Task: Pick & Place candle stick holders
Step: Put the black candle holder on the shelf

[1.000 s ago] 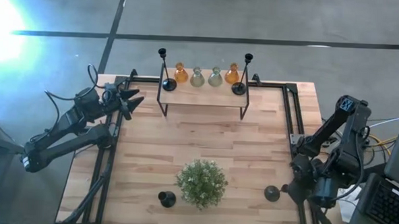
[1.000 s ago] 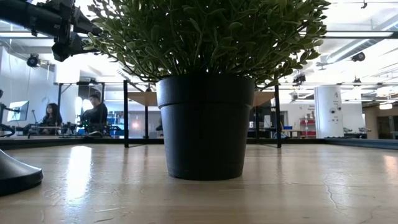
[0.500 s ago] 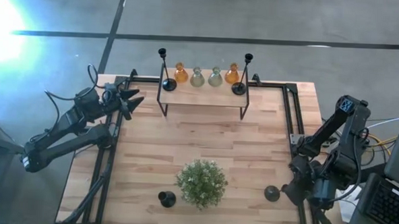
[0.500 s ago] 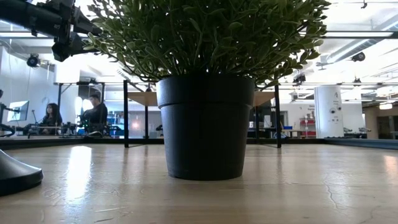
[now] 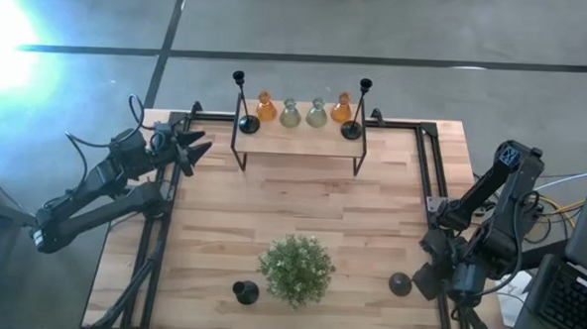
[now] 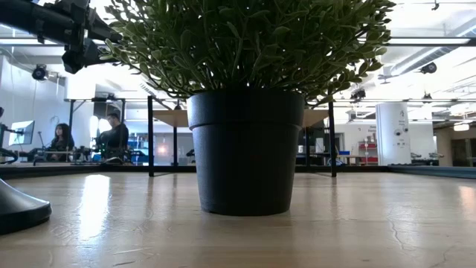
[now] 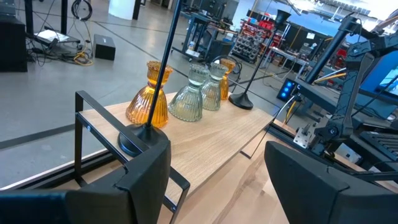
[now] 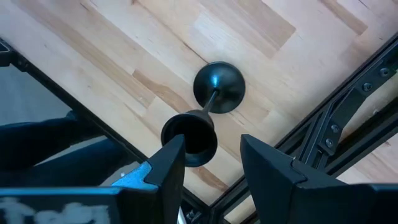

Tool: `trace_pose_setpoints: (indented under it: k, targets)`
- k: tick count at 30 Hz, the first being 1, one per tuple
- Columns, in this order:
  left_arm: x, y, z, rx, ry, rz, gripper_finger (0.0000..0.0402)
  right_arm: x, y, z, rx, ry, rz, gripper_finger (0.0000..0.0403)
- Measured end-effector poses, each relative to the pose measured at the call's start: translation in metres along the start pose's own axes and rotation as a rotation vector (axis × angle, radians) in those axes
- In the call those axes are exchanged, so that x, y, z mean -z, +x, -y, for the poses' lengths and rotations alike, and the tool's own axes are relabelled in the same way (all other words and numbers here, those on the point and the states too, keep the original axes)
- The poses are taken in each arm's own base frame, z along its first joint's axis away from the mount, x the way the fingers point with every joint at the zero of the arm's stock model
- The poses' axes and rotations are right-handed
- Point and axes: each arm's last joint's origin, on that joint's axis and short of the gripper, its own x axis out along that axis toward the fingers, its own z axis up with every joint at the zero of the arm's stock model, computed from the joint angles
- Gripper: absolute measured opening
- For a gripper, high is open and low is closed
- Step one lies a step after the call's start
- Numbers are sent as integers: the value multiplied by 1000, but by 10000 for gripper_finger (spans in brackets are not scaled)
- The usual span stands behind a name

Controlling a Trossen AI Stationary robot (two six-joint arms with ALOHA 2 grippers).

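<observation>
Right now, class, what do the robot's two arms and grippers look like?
Both arms are dark, jointed tubes trailing thin black cables. The left gripper ends in two pointed black fingers. The right gripper has broad black fingers and blue marking; the right arm carries a blue-and-white square marker.

four black holders are showing, each with a round flat base, a thin stem and a tiny cup on top. two are standing upright on the raised shelf at the far edge of the surface: one [image 5: 243, 118] at the shelf's left end, the other [image 5: 353, 125] at its right end. a third [image 5: 245, 292] is standing on the surface near the front edge, left of centre. the fourth [image 5: 399, 284] is standing upright near the front right corner; the right wrist view is looking down on its cup [image 8: 189, 137] and base.
</observation>
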Motion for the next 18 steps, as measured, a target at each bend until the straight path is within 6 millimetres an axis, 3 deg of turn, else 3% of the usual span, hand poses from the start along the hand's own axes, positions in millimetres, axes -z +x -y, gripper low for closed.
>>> trace_pose_setpoints:
  k: [14,18]
  targets:
    - [0,0,0,0,0,0,264,1,17,3,13,1,6,136]
    - [0,0,0,0,0,0,264,0,20,5,23,-2,10,112]
